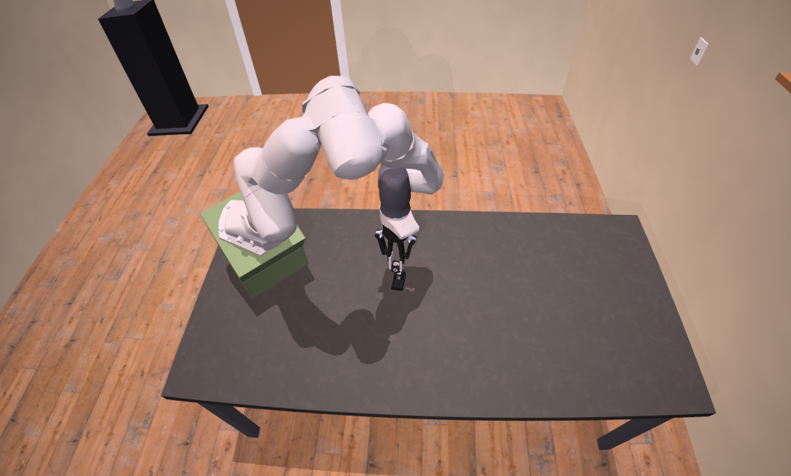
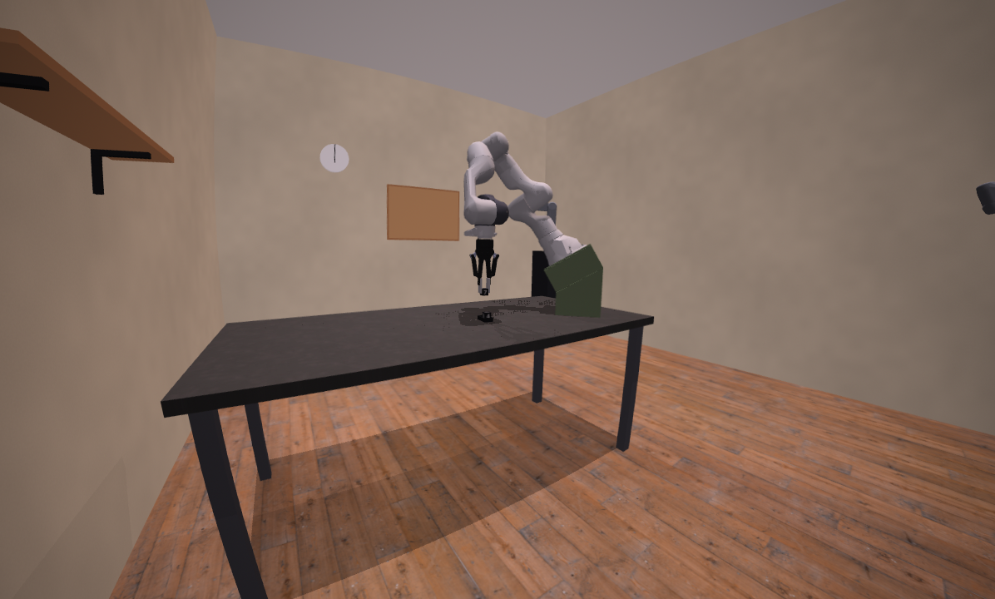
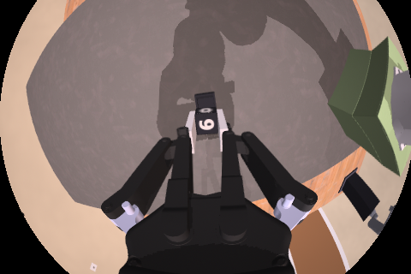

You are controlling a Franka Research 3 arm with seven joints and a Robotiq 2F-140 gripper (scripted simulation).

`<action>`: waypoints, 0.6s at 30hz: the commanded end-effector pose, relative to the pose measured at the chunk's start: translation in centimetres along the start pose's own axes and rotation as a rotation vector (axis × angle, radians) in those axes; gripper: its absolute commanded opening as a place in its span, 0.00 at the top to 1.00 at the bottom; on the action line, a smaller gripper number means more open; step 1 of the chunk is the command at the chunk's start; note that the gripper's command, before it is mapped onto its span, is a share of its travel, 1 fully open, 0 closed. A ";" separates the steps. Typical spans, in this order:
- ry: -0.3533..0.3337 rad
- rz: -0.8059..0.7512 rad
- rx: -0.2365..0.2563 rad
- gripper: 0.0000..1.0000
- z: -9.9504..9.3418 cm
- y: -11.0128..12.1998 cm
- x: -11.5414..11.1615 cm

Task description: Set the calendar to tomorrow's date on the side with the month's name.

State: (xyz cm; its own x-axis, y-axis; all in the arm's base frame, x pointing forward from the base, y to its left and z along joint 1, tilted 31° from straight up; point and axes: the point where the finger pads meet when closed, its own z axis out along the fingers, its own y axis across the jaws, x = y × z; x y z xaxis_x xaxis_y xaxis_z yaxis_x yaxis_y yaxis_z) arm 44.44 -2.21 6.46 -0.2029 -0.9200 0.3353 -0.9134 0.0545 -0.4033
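Note:
My gripper (image 1: 395,259) is shut on a small black cube (image 1: 395,264) and holds it well above the table. The cube's face toward the wrist camera shows a white digit that reads 6 or 9 (image 3: 205,123). The fingertips press on its two sides. The black tray (image 1: 398,280) lies on the dark table straight below, in the arm's shadow. In the wrist view only its far end (image 3: 205,99) shows past the held cube. The second cube and the month's name are hidden. From the side, the gripper (image 2: 483,286) hangs clear above the tray (image 2: 484,319).
The green base block (image 1: 260,251) of the arm stands at the table's back left corner. The table (image 1: 440,319) stretches wide to the right and front. A black pillar (image 1: 149,65) stands on the floor far behind.

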 end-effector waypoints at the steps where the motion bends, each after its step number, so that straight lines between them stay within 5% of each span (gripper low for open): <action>1: -0.032 -0.064 0.006 0.84 0.0 -0.1 -0.2; 18: -0.032 -0.064 0.006 0.84 0.6 -0.1 -0.2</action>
State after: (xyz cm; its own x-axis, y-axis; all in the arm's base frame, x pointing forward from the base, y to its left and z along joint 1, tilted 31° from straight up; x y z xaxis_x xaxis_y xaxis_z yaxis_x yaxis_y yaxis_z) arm 44.60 -2.24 6.22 -0.1413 -0.9314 0.3354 -0.9214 -0.0002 -0.3887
